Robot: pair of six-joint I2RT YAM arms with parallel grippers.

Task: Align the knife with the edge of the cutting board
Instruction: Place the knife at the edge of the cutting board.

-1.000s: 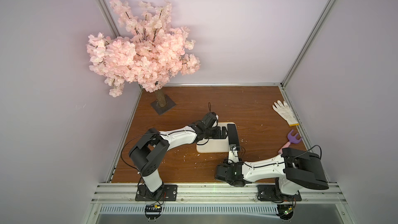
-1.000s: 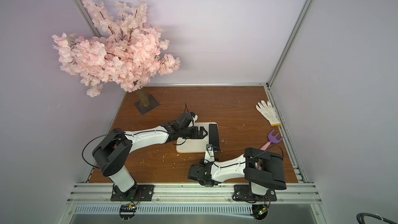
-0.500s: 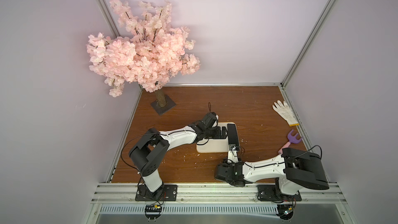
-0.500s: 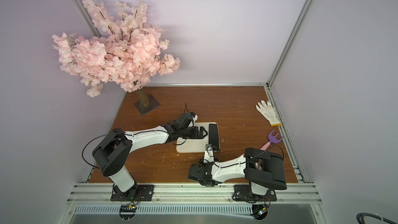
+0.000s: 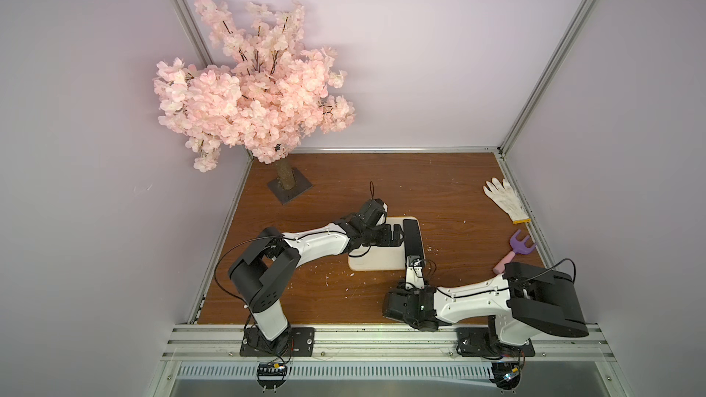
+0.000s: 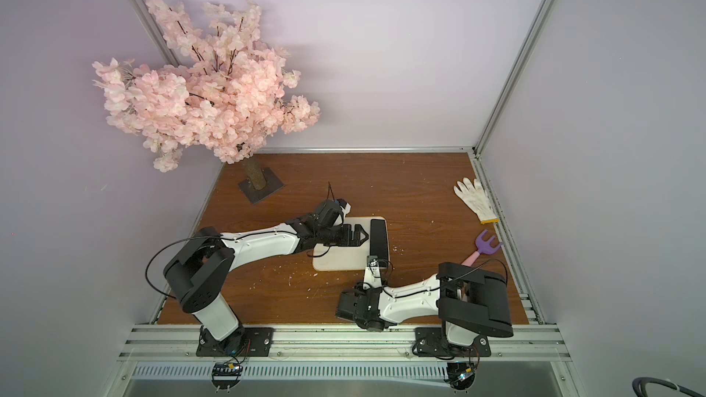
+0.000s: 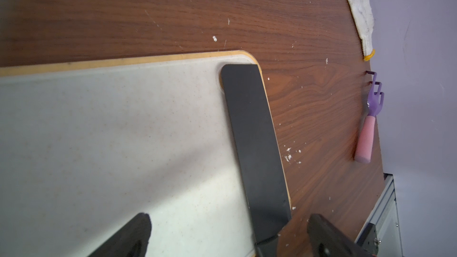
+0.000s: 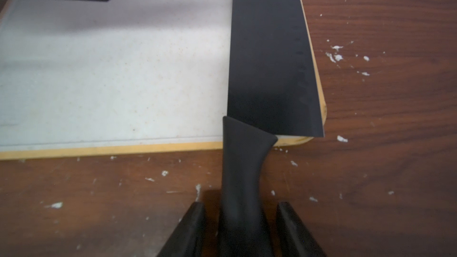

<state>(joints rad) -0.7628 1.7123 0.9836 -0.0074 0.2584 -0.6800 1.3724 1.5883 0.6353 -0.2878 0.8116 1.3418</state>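
Between the narrow open jaws of the right gripper point(image 8: 241, 206) lay the knife point(image 8: 269, 58); final aligning to the board point(image 8: 111, 82) probably needed a grip.

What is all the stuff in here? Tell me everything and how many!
knife: one, black, lying along the board's right edge, handle poking off
cutting board: one, cream with orange rim, mid-table
blossom tree: one, pink, far left corner
glove: one, white, table's right edge
toy rake: one, purple with pink handle, right edge, nearer than the glove
crumbs: many, white, scattered
table: one, brown wood
left gripper: one, black, open over the board
right gripper: one, black, open around the knife's handle
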